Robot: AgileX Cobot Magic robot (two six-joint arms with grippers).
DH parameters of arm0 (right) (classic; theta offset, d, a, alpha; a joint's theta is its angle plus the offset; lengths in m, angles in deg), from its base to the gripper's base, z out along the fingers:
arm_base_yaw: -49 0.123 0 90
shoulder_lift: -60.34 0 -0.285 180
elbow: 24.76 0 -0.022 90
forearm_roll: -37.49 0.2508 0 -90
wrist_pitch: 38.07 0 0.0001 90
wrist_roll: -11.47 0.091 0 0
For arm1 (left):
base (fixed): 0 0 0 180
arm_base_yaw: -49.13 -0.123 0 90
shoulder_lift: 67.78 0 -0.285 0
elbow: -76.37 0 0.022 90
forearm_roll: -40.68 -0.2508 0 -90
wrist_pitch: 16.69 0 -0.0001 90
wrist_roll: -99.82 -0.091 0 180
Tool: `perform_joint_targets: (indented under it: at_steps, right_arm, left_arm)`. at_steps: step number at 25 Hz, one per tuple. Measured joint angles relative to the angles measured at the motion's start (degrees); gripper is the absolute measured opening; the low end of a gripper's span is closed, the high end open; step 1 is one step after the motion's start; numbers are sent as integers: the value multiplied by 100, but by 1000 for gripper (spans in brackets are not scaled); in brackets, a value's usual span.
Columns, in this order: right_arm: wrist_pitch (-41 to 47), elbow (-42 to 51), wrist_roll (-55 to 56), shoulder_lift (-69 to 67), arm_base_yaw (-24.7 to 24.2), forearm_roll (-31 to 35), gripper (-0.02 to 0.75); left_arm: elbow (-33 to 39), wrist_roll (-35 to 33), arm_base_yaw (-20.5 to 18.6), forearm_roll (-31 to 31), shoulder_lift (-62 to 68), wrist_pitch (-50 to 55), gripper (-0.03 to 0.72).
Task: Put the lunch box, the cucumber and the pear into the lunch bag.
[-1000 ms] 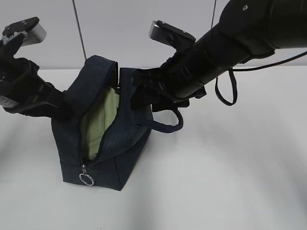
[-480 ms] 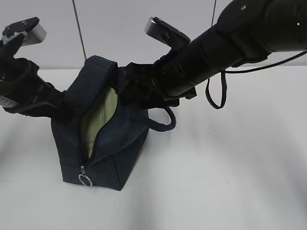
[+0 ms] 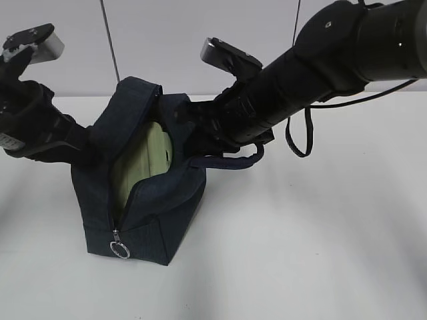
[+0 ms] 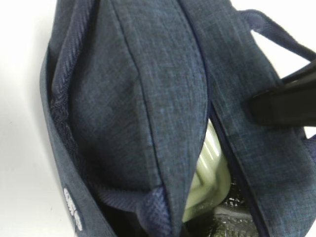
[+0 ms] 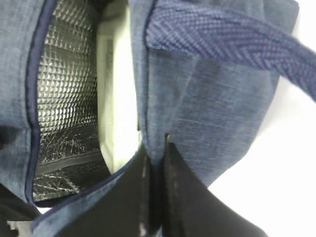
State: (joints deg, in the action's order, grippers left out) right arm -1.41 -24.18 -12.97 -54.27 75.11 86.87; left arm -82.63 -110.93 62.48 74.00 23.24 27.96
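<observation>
We hold the lunch bag open, and the lunch box sits inside it.

Our right fingers (image 5: 155,197) are pinched tight on the right edge of the lunch bag (image 3: 157,200), which stands on the white tabletop (image 3: 320,240). Our left arm (image 3: 33,127) is at the bag's left side, but we cannot tell how its fingers are set. The pale green lunch box (image 3: 150,157) stands on edge inside, against the shiny silver lining (image 5: 66,89).

A white table (image 3: 320,233) carries the navy lunch bag (image 3: 163,200).
</observation>
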Motion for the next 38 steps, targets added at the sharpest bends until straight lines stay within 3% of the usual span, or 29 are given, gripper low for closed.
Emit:
perform_joint_targets:
  at_steps: [9,17,24,27,28,29,30,31,32,38]
  right_arm:
    - [-57,194,73,237,0,-170,11]
    - [-580,1131,99,1013,0,-160,9]
    - [-602,1196,76,1192,0,-160,16]
    - [-615,1209,20,1192,0,-160,134]
    - [-615,1209,20,1192,0,-160,134]
    - [-652,1209,-17,1229,0,-140,306]
    - [-652,1209,-15,1229,0,-140,321]
    - [-674,1209,-73,1253,0,-128,438]
    - [-674,1209,-128,1252,0,-128,492]
    - [-805,1209,-363,1561,0,-119,512]
  left_arm:
    - [-44,0,0,59,157,-20,2]
    - [-688,0,0,48,525,315,2]
    - [-751,0,80,48,687,340,6]
    - [-751,0,100,48,687,386,69]
    - [-751,0,100,47,687,397,113]
    - [-751,0,104,47,687,419,165]
    - [-751,0,104,42,687,425,221]
    - [-751,0,104,28,681,432,264]
    - [-751,0,111,4,667,432,305]
    - [-751,-68,111,-38,115,342,369]
